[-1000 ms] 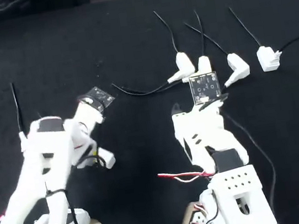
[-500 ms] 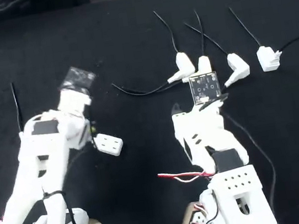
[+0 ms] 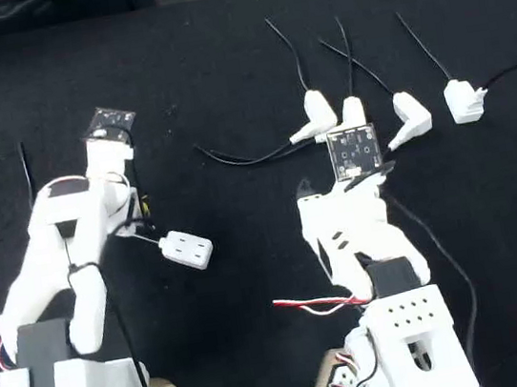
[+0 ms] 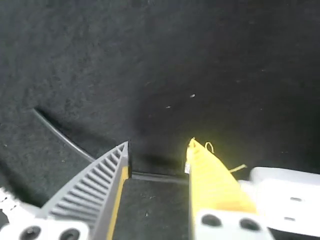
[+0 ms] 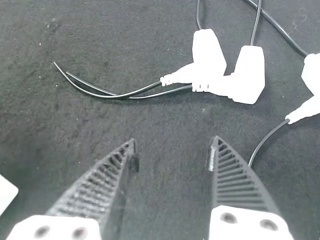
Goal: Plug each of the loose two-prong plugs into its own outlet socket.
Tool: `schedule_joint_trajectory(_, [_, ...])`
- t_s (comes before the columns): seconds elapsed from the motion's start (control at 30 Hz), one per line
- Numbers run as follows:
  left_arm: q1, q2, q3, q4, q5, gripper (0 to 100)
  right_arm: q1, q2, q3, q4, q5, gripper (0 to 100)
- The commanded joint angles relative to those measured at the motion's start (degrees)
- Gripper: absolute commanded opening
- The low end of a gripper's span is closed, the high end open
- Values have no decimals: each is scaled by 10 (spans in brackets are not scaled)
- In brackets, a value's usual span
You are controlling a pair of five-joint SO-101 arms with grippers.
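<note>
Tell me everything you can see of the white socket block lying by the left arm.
The socket block is small, white, a rounded rectangle, plastic by its look, with dark slots in its upper face. It lies flat and askew on the black cloth, apart from the plugs, nothing plugged in. The left pincer is open beside it; whether they touch is unclear.

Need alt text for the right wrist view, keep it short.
The right end effector hangs open over the black table, gripping nothing. Beyond its fingertips a white plug lies touching a second plug, with thin black cables trailing off beside them.
</note>
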Motion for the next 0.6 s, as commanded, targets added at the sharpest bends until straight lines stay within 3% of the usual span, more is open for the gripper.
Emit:
schedule_joint_trajectory(0.0, [-32,11,-43,14,4,188,-9,-8,-4,-14,7,222])
schedule_joint_trajectory(0.3, [-79,14,-21,17,-28,188,-9,-8,-4,-14,7,222])
schedule_joint_trajectory(0.57, [-76,12,-40,182,-92,188,-9,-8,-4,-14,7,222])
